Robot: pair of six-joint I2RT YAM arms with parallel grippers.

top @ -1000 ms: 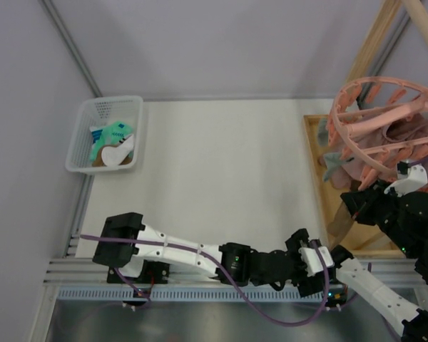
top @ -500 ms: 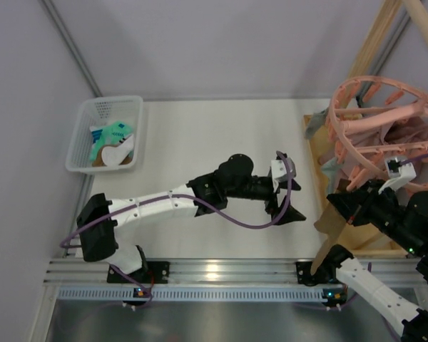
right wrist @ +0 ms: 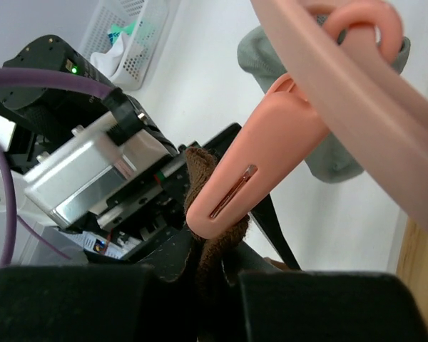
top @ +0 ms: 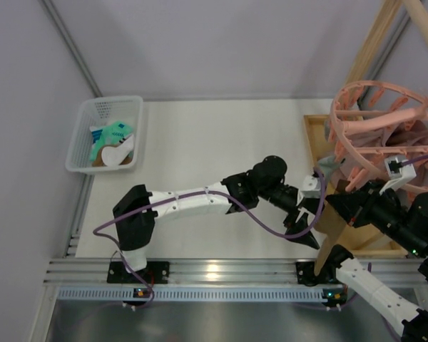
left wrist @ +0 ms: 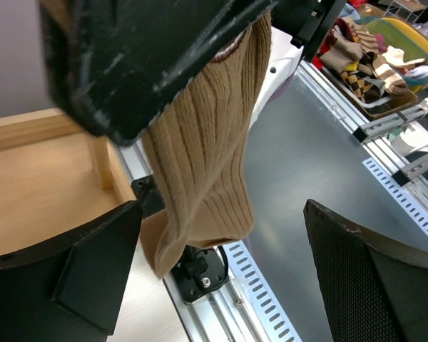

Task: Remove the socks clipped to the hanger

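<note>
Two arms meet at the right side of the table (top: 221, 142). The left gripper (top: 310, 219) reaches across from its base with its fingers spread wide and nothing between the pads. Just beyond it the right gripper (top: 344, 206) is clenched on the top of a brown sock (left wrist: 200, 142). The sock hangs straight down from that grip, long axis vertical, toe end lowest. In the left wrist view it lies dead ahead of the open fingers, nearer one finger than the other; whether it is inside the gap or a little past it cannot be told. The left arm is the nearer free one, so a handover probably turns on pushing forward until the pads flank the hanging part.

In the right wrist view a pink clip (right wrist: 253, 167) ends right at the sock's top edge; whether it pinches the fabric is unclear. The clip dangles from the pink hanger (top: 385, 121); a grey sock (right wrist: 328, 149) hangs clipped behind. At the far left a white basket (top: 82, 146) holds loose socks (top: 113, 139).
</note>
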